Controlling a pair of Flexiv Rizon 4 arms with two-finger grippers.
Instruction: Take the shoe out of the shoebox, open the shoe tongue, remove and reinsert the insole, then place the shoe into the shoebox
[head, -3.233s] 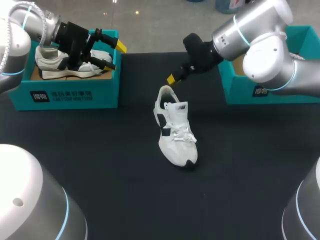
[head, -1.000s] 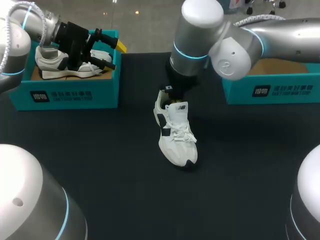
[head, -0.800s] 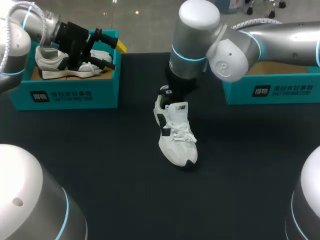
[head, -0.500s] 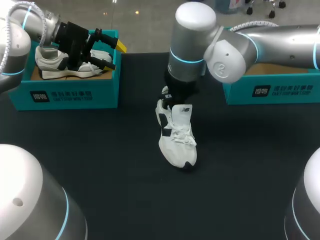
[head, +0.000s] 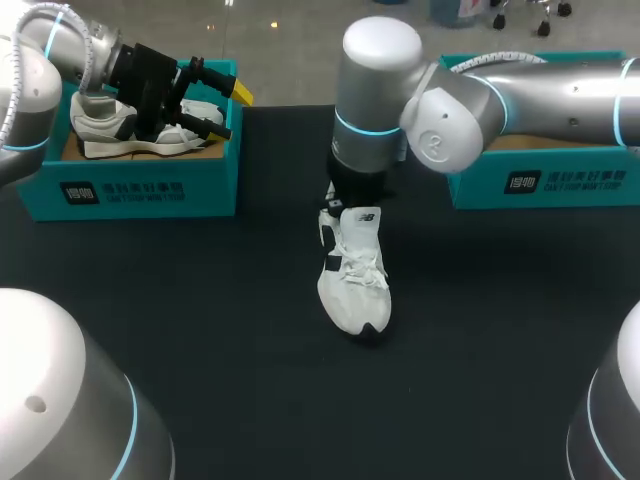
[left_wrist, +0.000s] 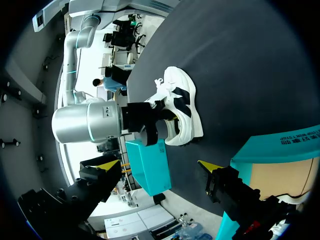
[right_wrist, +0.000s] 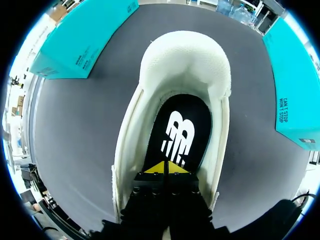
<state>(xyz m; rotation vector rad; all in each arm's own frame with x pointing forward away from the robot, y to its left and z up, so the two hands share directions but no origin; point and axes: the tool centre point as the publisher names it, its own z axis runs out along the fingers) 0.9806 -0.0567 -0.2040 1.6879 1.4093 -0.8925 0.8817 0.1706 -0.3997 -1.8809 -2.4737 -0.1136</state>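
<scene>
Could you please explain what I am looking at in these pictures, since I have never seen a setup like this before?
These are two robot arms at a black table. Each arm ends in a two-fingered gripper with yellow tips. One picture looks down from above and behind the robot. The two round ones come from cameras on the arms' wrists.

On the table are a white shoe, a left shoebox with another shoe in it, and a right shoebox.

The right gripper, tips together, is down inside the white shoe's opening, over its black insole. Nothing is visibly held. The left gripper hangs open by the left shoebox, holding nothing.
</scene>
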